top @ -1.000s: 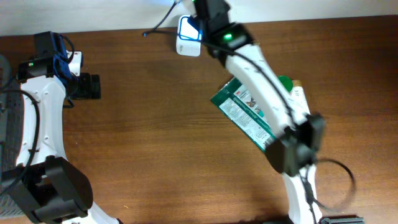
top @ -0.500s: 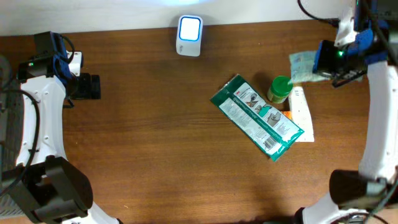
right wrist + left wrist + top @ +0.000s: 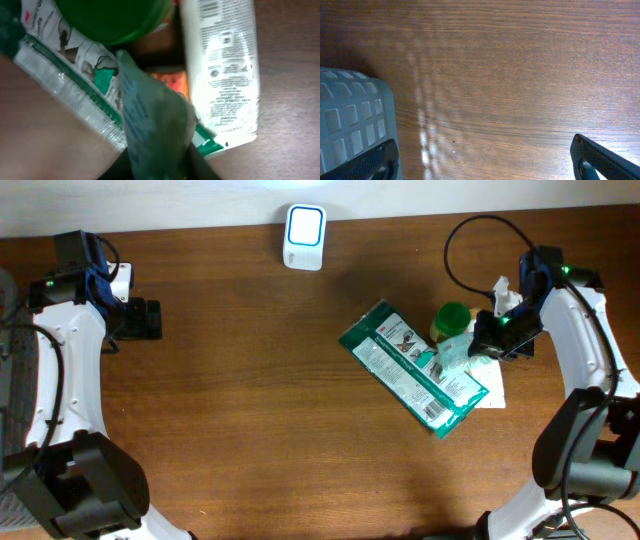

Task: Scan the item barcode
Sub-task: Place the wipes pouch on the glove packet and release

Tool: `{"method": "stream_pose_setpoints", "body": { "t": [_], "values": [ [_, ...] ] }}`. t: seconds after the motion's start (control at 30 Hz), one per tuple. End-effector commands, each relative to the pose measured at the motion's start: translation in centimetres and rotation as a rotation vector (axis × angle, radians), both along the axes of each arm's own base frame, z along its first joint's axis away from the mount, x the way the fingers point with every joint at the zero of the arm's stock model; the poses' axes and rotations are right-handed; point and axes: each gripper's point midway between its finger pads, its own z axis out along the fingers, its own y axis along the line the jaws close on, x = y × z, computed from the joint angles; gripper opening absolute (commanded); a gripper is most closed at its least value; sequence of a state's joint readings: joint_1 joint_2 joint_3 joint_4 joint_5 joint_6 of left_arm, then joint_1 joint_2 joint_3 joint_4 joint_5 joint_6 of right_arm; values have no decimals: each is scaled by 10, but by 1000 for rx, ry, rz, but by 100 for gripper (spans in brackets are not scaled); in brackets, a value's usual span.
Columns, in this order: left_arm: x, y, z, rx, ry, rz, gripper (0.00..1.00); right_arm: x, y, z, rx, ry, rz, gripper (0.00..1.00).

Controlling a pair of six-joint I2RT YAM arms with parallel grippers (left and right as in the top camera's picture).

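Locating the packet: you find the pale-green packet (image 3: pixel 455 350) on the right of the table (image 3: pixel 250 410), hanging crumpled above a small pile.
Under the packet: one end hangs above the green printed bag (image 3: pixel 395 355), which lies flat and slanted. The green-lidded jar (image 3: pixel 452 316) is just beside it, toward the back edge. The white tube (image 3: pixel 220 65) lies alongside, label up.
Right gripper: your right gripper (image 3: pixel 485 340) is low over the pile, with a finger on either side of the packet's near end. The jaws are partly apart, and you cannot tell whether they pinch the packet or only flank it.
Scanner: the white scanner (image 3: pixel 304 235), its window lit blue, stands at the table's back edge, well apart from the packet.
Left gripper: your left gripper (image 3: pixel 148 320) hangs over bare wood at the far left, jaws spread wide, nothing between them.
Basket: a grey gridded basket (image 3: pixel 350 120) shows at the edge of the left wrist view.
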State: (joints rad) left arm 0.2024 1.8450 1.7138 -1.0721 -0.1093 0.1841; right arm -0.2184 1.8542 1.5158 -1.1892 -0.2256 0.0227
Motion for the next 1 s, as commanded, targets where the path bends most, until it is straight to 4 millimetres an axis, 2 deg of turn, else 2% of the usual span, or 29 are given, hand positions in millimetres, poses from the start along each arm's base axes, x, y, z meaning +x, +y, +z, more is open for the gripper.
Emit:
{"method": "stream_pose_setpoints", "body": {
  "t": [0.0, 0.07, 0.1, 0.17, 0.2, 0.3, 0.4, 0.5, 0.6, 0.73, 0.87, 0.97],
  "values": [
    [1, 2, 5, 10, -11, -7, 99, 0, -15, -1, -51, -12, -14, 61],
    [1, 2, 5, 10, -11, -7, 99, 4, -31, 6, -75, -33, -47, 87],
    [1, 2, 5, 10, -11, -7, 99, 9, -39, 22, -76, -55, -87, 93],
    [1, 2, 5, 10, -11, -7, 99, 18, -40, 57, -84, -102, -83, 94],
    [1, 2, 5, 10, -11, -7, 99, 22, -35, 75, -88, -131, -54, 94],
    [1, 2, 5, 10, -11, -7, 99, 21, 0, 143, -113, -258, 59, 95],
    [1, 2, 5, 10, -11, -7, 99, -3, 29, 202, -127, -395, 121, 96],
    [1, 2, 5, 10, -11, -7, 99, -54, 42, 246, -139, -492, 141, 98],
    [1, 2, 5, 10, -11, -7, 99, -77, 44, 267, -147, -564, 135, 98],
    [1, 2, 5, 10, -11, -7, 99, -83, 42, 266, -164, -553, 145, 98],
    [1, 2, 5, 10, -11, -7, 99, -81, 44, 267, -158, -561, 157, 98],
    [1, 2, 5, 10, -11, -7, 99, -54, 44, 283, -209, -725, 216, 98]
  ]
}}
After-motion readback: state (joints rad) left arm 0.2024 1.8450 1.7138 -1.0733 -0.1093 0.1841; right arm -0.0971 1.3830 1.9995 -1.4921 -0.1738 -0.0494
